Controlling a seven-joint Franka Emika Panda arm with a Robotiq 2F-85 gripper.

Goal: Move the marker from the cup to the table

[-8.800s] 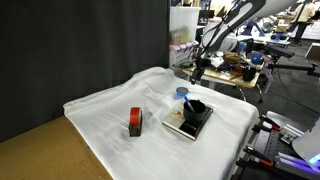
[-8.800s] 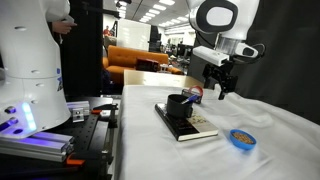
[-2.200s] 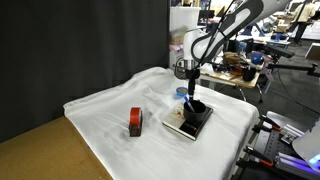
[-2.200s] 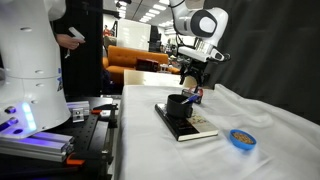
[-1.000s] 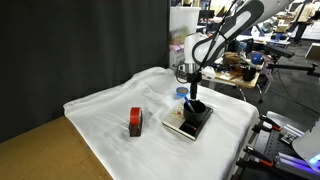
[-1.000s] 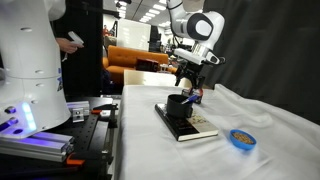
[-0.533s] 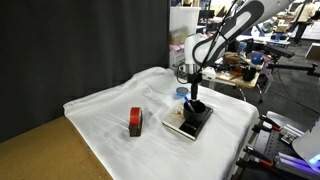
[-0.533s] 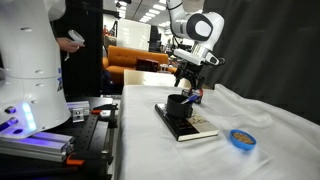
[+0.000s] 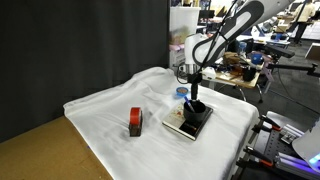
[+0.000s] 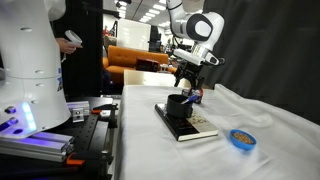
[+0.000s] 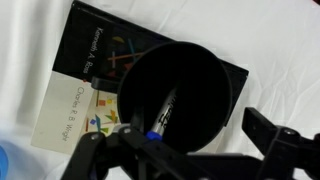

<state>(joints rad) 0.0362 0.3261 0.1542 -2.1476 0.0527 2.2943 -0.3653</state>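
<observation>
The black cup (image 9: 196, 107) (image 10: 179, 102) stands on a black book in both exterior views. In the wrist view the cup (image 11: 205, 70) fills the middle of the picture. The blue marker (image 11: 162, 117) leans inside it, its blue end at the near rim. My gripper (image 9: 193, 89) (image 10: 190, 86) hangs just above the cup with its jaws open. In the wrist view the gripper (image 11: 172, 138) straddles the cup's near rim, and one dark finger (image 11: 268, 127) shows at the right. Nothing is held. The table (image 9: 40, 150) carries a wrinkled white cloth (image 9: 110, 108).
The book (image 9: 186, 125) (image 10: 190, 124) (image 11: 90, 70) lies under the cup. A red-and-black boxy object (image 9: 135, 121) stands on the cloth apart from it. A small blue-topped container (image 9: 182, 92) (image 10: 240, 138) sits near the book. A white robot base (image 10: 30, 70) and cluttered benches surround the table.
Since the oldest frames the gripper has travelled over to the cup and come down to just above it. Over the last second nothing visibly moves.
</observation>
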